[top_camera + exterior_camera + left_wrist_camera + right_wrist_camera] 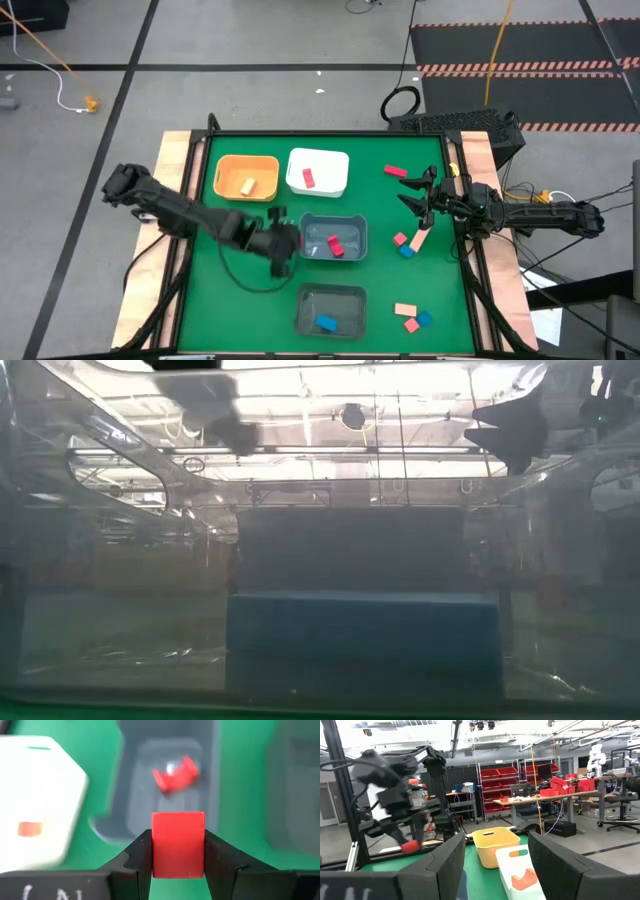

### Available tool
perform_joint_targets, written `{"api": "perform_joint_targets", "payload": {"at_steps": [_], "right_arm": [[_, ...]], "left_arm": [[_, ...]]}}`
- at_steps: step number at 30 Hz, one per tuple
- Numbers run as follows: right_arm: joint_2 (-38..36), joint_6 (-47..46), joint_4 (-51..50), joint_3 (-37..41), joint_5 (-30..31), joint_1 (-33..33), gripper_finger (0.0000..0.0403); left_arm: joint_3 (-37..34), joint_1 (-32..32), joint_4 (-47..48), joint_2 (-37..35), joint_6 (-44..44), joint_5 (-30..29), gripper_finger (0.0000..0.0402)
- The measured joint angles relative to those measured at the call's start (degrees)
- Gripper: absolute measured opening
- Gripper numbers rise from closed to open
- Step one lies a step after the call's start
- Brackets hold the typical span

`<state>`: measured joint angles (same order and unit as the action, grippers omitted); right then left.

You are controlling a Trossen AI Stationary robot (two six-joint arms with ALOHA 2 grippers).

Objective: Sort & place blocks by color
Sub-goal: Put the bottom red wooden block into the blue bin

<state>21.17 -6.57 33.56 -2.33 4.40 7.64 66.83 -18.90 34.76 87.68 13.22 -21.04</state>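
My left gripper hangs just left of the upper grey bin and is shut on a red block. That bin holds a red piece. The right wrist view shows the same held block under the left arm. My right gripper waits open at the mat's right side, nothing between its fingers. Loose blocks lie on the mat: a red one, a pink, blue and tan group, and pink and blue ones at the near right. My left gripper pinches the red block between its two fingers, one on each of two opposite side faces. The fingers slant downward from the table's left. The block sits square in the hold, lifted clear of the green mat.
An orange bin with a tan block and a white bin with a red block stand at the far side. A second grey bin near the front edge holds a blue block. Wooden rails edge the mat left and right.
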Motion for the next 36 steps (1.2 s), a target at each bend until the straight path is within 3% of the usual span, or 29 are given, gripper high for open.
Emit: {"api": "perform_joint_targets", "payload": {"at_steps": [4,10,25,31,36], "right_arm": [[0.00,-0.02,0.00,0.01,0.00,-0.02,0.0210],[0.00,-0.02,0.00,0.00,0.00,-0.02,0.0210],[0.00,-0.02,0.02,0.02,-0.02,0.00,0.0210],[0.01,-0.02,0.01,0.02,0.00,-0.01,0.0210],[0.00,-0.02,0.00,0.00,0.00,-0.02,0.0210]], "left_arm": [[0.01,5.72,-9.80,1.66,-6.60,0.79,0.0133],[0.00,10.42,-18.20,5.03,-8.22,8.01,0.0133],[0.00,12.57,-21.33,12.63,-0.22,16.98,0.0134],[0.00,12.44,-21.30,12.54,0.37,17.15,0.0172],[0.00,12.51,-20.98,12.54,6.66,16.64,0.0173]]}}
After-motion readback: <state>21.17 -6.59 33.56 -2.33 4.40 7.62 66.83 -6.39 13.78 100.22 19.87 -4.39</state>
